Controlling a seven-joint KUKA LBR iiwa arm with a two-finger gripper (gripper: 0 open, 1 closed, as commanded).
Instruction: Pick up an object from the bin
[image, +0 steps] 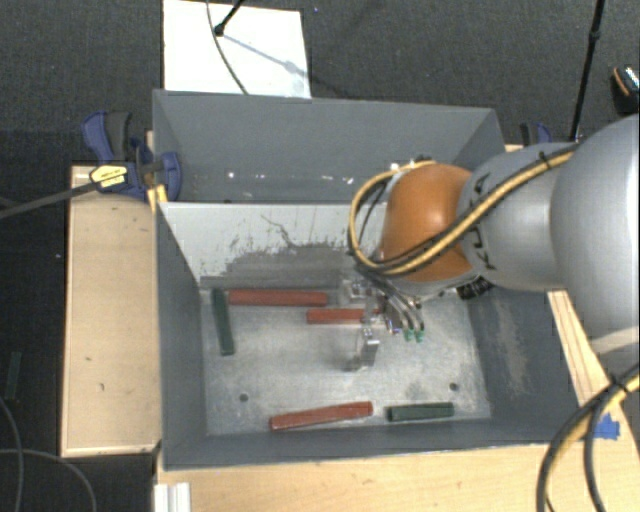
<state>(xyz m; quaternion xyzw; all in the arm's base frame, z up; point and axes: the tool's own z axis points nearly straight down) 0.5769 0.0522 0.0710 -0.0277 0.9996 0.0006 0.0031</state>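
Nothing is lifted yet. Our gripper (366, 348) hangs low beside the right end of the short red bar (335, 316). We cannot tell its opening. Grasping and lifting remain.

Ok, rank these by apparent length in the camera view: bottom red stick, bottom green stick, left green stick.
1. Bottom red stick, clearly the longest.
2. Bottom green stick and left green stick look about alike, so I won't rank one over the other.
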